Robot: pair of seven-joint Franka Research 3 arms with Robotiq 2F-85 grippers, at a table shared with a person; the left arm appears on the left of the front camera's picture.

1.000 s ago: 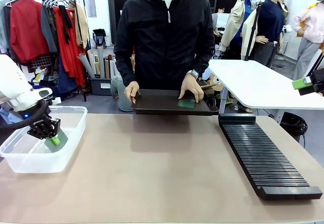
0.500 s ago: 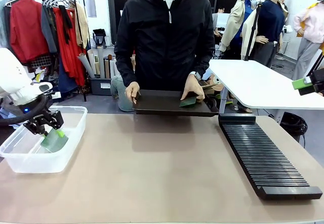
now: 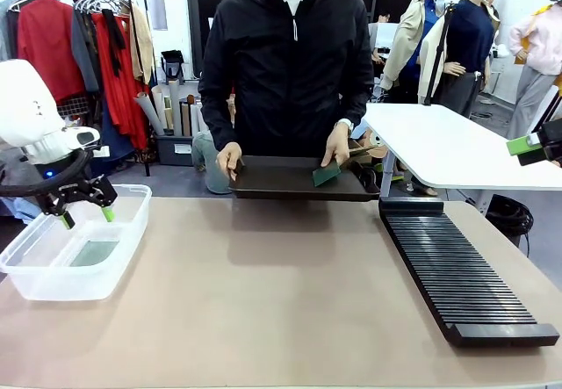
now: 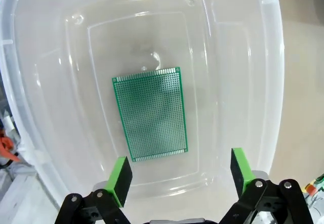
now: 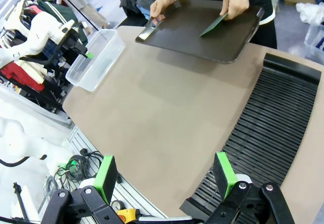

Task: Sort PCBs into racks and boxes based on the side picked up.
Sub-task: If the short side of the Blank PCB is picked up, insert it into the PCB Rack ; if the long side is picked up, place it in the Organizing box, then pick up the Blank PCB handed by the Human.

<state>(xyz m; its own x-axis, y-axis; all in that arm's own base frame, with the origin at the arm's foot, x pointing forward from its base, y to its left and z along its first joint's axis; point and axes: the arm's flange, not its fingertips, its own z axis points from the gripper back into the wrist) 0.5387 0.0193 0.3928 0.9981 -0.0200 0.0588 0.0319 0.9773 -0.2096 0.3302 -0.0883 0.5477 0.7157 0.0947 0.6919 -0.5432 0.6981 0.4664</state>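
Note:
A light-green gridded PCB (image 4: 150, 114) lies flat on the bottom of the clear box (image 4: 243, 57), also visible as PCB (image 3: 92, 253) in the box (image 3: 53, 285) at the table's left. My left gripper (image 3: 88, 218) hangs open just above it with nothing between its fingers (image 4: 121, 173). Across the table a person's hand tilts a dark green PCB (image 3: 327, 175) up off a dark tray (image 3: 272, 183). The black slotted rack (image 3: 457, 270) lies on the right. High over the table's near right, my right gripper (image 5: 164, 176) stands open and holds nothing.
The person stands at the far edge and holds the tray with the other hand (image 3: 228, 156). A white side table (image 3: 448, 147) stands behind the rack. Bare tan tabletop (image 3: 263, 301) stretches between box and rack.
My left gripper has opened and risen out of the box, and the PCB it held now lies flat on the box's bottom. The person's hand has tipped the tray's PCB up on edge.

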